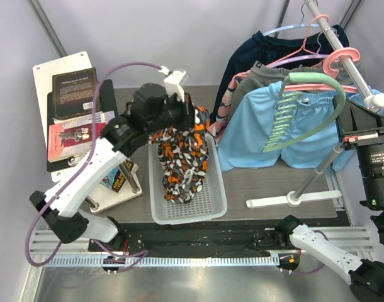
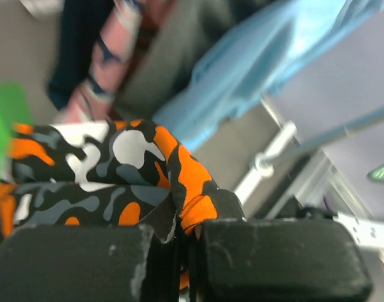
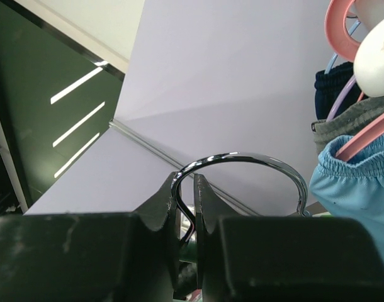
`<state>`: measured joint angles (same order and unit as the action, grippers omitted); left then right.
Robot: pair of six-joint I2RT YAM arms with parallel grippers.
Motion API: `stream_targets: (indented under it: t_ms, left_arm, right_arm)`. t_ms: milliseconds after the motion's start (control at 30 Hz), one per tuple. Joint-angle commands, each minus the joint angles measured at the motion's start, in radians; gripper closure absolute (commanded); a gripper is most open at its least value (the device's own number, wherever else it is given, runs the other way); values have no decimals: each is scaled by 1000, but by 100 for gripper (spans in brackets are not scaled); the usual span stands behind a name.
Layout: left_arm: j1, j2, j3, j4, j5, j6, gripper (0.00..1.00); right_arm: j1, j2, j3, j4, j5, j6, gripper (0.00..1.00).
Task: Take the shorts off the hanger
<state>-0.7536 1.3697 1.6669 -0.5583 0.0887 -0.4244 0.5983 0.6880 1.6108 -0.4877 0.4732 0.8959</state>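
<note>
We're watching the left gripper point(image 2: 179, 234) pinching a fold of the camouflage shorts point(image 2: 116, 170), its jaws closed tight on the cloth. From above, the garment is dangling over the white basket point(image 1: 155, 207) at about seven o'clock on the table, and its lower end looks to be reaching down inside the mesh walls. We're reading this as a drop-off in the making. The pair is hanging free of any hanger, and the arm is holding it high so the cloth is falling into the basket rather than across its rim.

Over at two o'clock, the light blue shorts point(image 1: 267, 138) are hanging waistband-up on the rack point(image 1: 330, 34) among other garments, so we're calling the job about half done. The right gripper point(image 3: 187, 211) is clamping shut on a chrome hook point(image 3: 255, 160). We're guessing it belongs to the green hanger point(image 1: 308, 80) tilting bare in front of the blue pair at two o'clock, though we can't confirm that. Gripping the wire there is probably keeping the hanger from swinging. The next move is likely the left jaws opening to let the cloth settle.
</note>
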Motion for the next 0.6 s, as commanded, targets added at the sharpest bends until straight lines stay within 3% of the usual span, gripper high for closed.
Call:
stream_targets:
  t_ms: [0, 267, 433, 567]
  left_arm:
    - [-1, 8, -56, 60, 200, -126, 100]
    - [-1, -17, -246, 54, 247, -229, 100]
    - [-4, 51, -257, 14, 338, -278, 100]
    - [-39, 39, -243, 11, 296, -257, 100]
  right_arm:
    - [0, 4, 5, 43, 7, 11, 99]
    - [0, -12, -5, 40, 18, 5, 99]
    - [0, 1, -3, 38, 16, 1, 99]
    - [-2, 15, 8, 40, 5, -6, 99]
